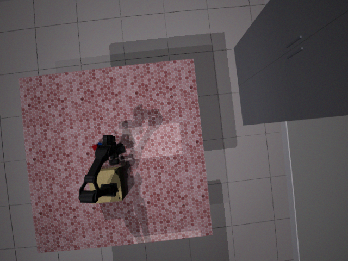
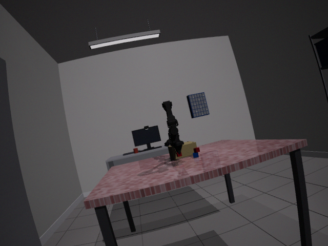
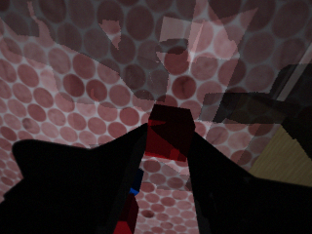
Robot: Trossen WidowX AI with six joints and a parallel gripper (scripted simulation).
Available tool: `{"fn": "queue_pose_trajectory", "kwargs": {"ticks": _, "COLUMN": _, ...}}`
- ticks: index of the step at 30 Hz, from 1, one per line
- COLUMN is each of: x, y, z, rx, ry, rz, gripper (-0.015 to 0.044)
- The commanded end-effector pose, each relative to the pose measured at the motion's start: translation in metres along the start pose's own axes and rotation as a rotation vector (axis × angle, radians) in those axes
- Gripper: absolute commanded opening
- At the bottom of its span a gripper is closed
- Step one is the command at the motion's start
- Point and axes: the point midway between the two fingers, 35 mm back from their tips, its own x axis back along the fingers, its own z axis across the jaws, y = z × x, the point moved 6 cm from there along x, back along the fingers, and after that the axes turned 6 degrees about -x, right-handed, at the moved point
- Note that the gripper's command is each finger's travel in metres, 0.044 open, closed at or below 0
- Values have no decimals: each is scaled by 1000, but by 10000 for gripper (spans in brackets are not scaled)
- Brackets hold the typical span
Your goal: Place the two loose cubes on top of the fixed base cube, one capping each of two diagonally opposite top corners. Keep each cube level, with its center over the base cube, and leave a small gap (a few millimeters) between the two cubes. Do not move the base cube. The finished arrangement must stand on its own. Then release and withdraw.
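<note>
My gripper (image 3: 168,131) is shut on a red cube (image 3: 169,128) (image 2: 179,154), which sits between the fingertips and appears slightly above the table. The blue base cube (image 1: 99,143) (image 2: 195,155) (image 3: 138,180) stands on the table a short way from the gripper. The other red cube (image 1: 94,147) (image 2: 196,149) (image 3: 128,216) rests on top of the blue cube, shifted outward over one side. In the wrist view the left finger partly hides both of them. The arm hides the held cube in the top view.
A tan block (image 1: 108,175) (image 2: 188,148) (image 3: 288,158) stands under the arm's base, close behind the gripper. The pink patterned table (image 1: 157,84) (image 2: 227,156) carries everything. A dark cabinet (image 1: 269,84) stands beyond the table. A monitor (image 2: 146,136) stands on a separate desk.
</note>
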Motion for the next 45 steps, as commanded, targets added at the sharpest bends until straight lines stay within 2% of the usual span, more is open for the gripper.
{"fn": "queue_pose_trajectory", "kwargs": {"ticks": 1, "x": 12, "y": 0, "z": 2, "rx": 4, "ry": 7, "rz": -3, "gripper": 105}}
{"fn": "queue_pose_trajectory", "kwargs": {"ticks": 22, "x": 76, "y": 0, "z": -4, "rx": 4, "ry": 7, "rz": -3, "gripper": 105}}
{"fn": "queue_pose_trajectory", "kwargs": {"ticks": 45, "x": 72, "y": -54, "z": 25, "rx": 162, "ry": 9, "rz": 0, "gripper": 105}}
